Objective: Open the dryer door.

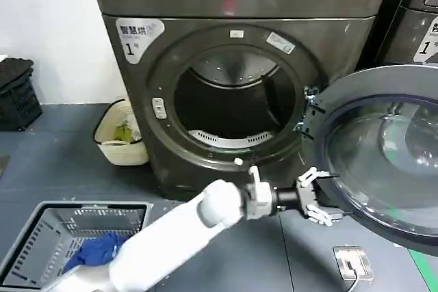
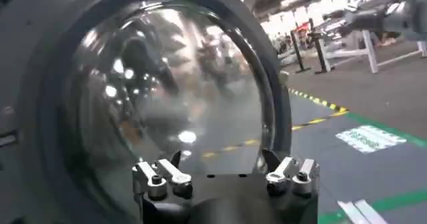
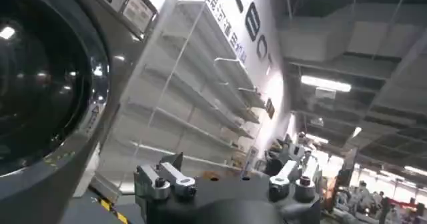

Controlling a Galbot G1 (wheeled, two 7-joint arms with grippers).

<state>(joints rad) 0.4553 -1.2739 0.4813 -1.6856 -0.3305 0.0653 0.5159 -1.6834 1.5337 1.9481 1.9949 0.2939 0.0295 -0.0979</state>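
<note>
Grey basket (image 1: 41, 227), blue cloth (image 1: 96, 249), cream bin (image 1: 109, 143).

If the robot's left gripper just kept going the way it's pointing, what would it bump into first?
Most likely the dryer door. The left gripper is open and points at the door's inner side, near its lower edge. In the left wrist view the domed glass sits right ahead of the fingers, though the exact gap is hard to judge.

The dryer door (image 1: 383, 152) shows glossy tinted glass in a matt dark grey inner frame, the dryer (image 1: 233, 66) has brushed dark metal panels, and the left gripper (image 1: 313, 196) has pale plastic-looking fingers.
</note>
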